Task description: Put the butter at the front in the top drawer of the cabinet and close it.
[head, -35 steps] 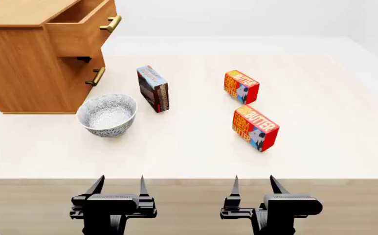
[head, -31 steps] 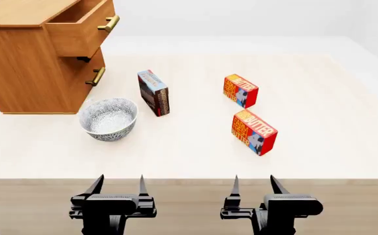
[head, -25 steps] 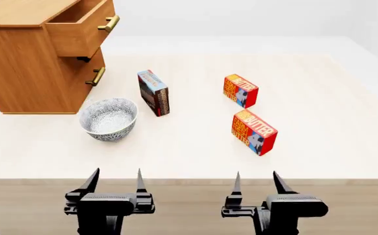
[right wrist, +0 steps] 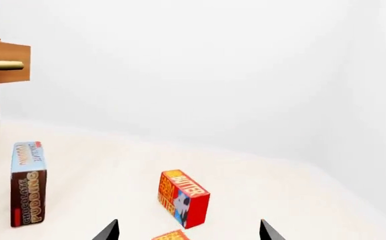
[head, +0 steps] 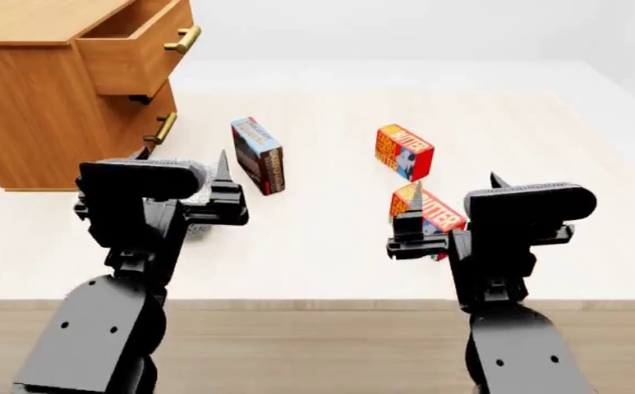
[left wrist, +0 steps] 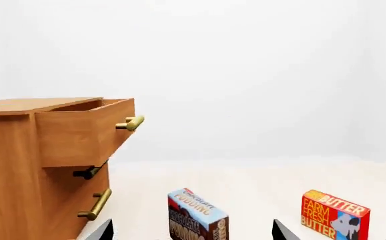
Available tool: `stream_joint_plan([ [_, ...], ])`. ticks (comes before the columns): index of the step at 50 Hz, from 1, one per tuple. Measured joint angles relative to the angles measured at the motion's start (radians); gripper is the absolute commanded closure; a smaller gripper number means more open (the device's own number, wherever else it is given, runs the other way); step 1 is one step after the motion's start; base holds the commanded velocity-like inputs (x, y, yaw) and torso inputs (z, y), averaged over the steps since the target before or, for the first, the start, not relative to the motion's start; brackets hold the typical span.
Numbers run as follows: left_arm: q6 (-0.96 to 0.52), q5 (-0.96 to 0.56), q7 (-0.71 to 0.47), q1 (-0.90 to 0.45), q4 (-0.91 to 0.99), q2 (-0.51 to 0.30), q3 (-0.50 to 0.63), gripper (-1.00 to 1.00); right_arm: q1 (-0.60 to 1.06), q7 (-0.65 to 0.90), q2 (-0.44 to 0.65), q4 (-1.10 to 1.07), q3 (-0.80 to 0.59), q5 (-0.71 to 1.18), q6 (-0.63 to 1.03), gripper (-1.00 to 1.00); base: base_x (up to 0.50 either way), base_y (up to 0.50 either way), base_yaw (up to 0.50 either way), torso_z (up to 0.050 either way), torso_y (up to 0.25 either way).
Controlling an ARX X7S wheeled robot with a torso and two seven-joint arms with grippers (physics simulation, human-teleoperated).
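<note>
The cabinet (head: 43, 98) stands at the bench's (head: 317, 246) left, its top drawer (head: 131, 49) pulled out. The left end effector (head: 180, 172) hovers spread wide, right of the cabinet, holding nothing. The front butter (head: 432, 212) lies further right, just behind the right end effector (head: 454, 201), also wide and empty.

butter (head: 438, 215): red-orange box, yellow lettering, nearer of two alike, lying on the worktop, partly hidden by the right arm
top drawer (head: 133, 48): pulled open, brass bar handle
cabinet (head: 34, 107): brown wood, worktop's far left
</note>
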Motion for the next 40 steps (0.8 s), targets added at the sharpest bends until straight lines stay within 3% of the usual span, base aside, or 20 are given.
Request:
stream_joint_plan([
  [10, -0.191, -0.052, 0.093, -0.442, -0.282, -0.046, 0.023, -1.0, 0.349, -0.025, -0.006, 0.042, -0.008, -0.013, 0.371, -1.0, 0.0, 0.0, 0.0, 0.0, 0.0],
  [18, -0.157, -0.046, 0.172, -0.863, -0.744, -0.034, 0.073, -1.0, 0.577, -0.055, 0.0, 0.129, -0.007, 0.002, 0.532, -1.0, 0.0, 0.0, 0.0, 0.0, 0.0],
  [23, -0.122, -0.029, 0.176, -1.059, -0.961, -0.013, 0.097, -1.0, 0.683, -0.081, 0.018, 0.18, -0.007, 0.017, 0.586, -1.0, 0.0, 0.0, 0.0, 0.0, 0.0],
  [31, -0.08, -0.011, 0.175, -1.243, -1.15, 0.009, 0.126, -1.0, 0.792, -0.129, 0.043, 0.223, 0.006, 0.049, 0.617, -1.0, 0.45, 0.0, 0.0, 0.0, 0.0],
  [40, -0.029, 0.002, 0.18, -1.325, -1.252, 0.021, 0.153, -1.0, 0.835, -0.163, 0.046, 0.243, 0.035, 0.08, 0.607, -1.0, 0.5, 0.0, 0.0, 0.0, 0.0],
])
